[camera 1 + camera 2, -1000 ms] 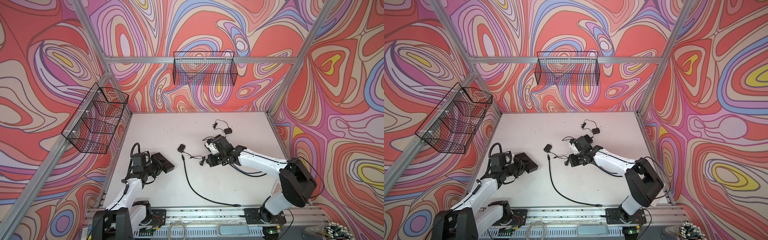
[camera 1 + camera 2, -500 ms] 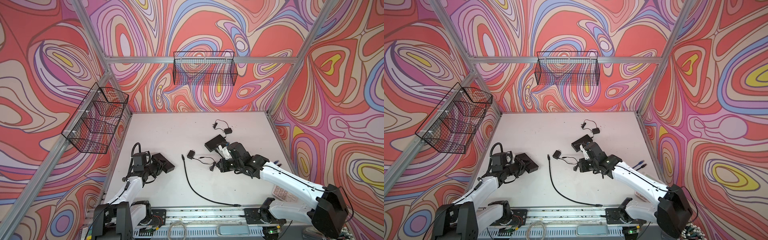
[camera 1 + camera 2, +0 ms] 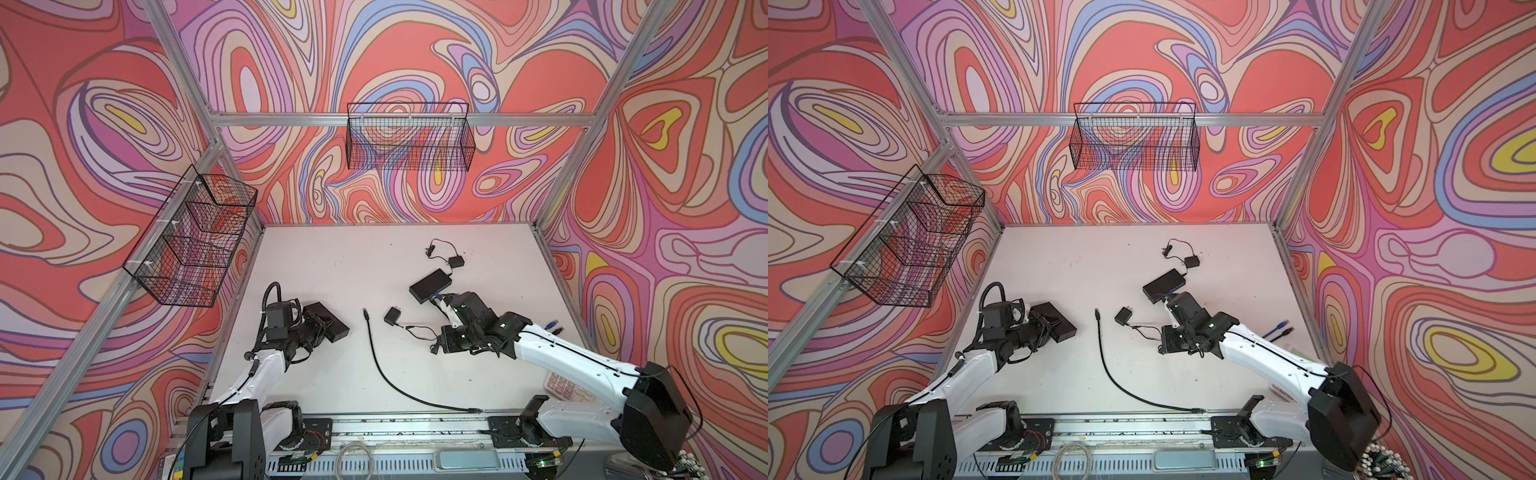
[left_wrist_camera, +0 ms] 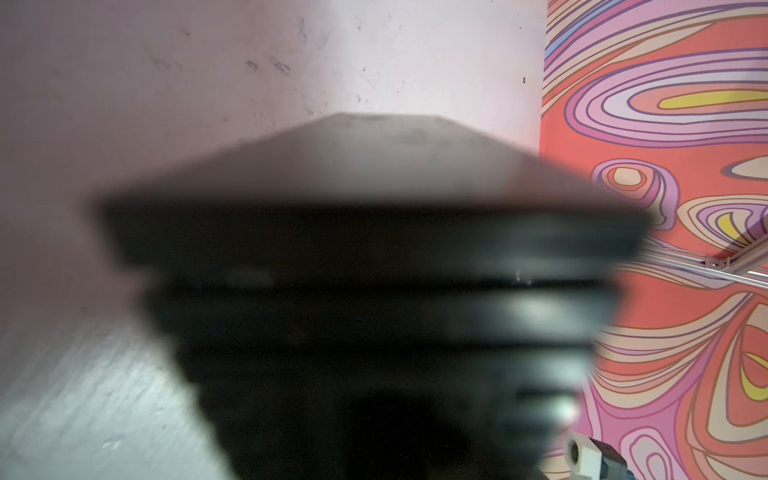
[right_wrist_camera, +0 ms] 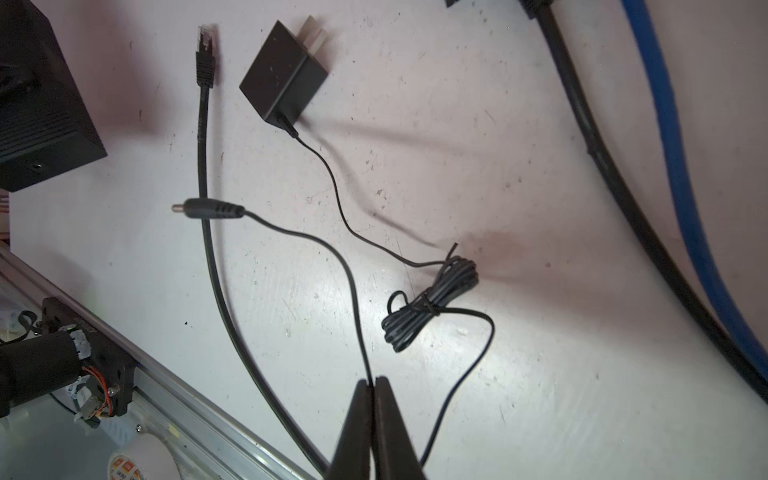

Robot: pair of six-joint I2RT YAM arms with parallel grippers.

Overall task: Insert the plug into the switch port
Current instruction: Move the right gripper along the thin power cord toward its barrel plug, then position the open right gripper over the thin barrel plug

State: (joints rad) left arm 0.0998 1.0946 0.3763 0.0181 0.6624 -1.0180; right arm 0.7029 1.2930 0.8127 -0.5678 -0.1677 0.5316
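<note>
My left gripper (image 3: 321, 328) (image 3: 1043, 328) is shut on a black box, the switch (image 3: 333, 323) (image 3: 1061, 323), at the table's left. In the left wrist view the switch (image 4: 374, 232) is a dark blur that hides the jaws. The right wrist view shows a small round port (image 5: 37, 167) on the switch's side. My right gripper (image 5: 372, 380) (image 3: 435, 350) (image 3: 1161, 350) is shut on the thin black cable (image 5: 353, 286) of the barrel plug (image 5: 208, 209). The plug sticks out past the fingertips, above the table, pointing towards the switch and well apart from it.
The cable's power adapter (image 3: 391, 316) (image 5: 284, 79) and tied bundle (image 5: 430, 303) lie mid-table. A black ethernet cable (image 3: 376, 361) runs to the front rail. Behind my right wrist sits a second black box (image 3: 430, 286) with blue cable (image 5: 665, 145); another small adapter (image 3: 456, 261) lies further back.
My right arm swung right and towards the front, dragging the adapter and cable along and uncovering the second black box. My left arm and the switch stayed put.
</note>
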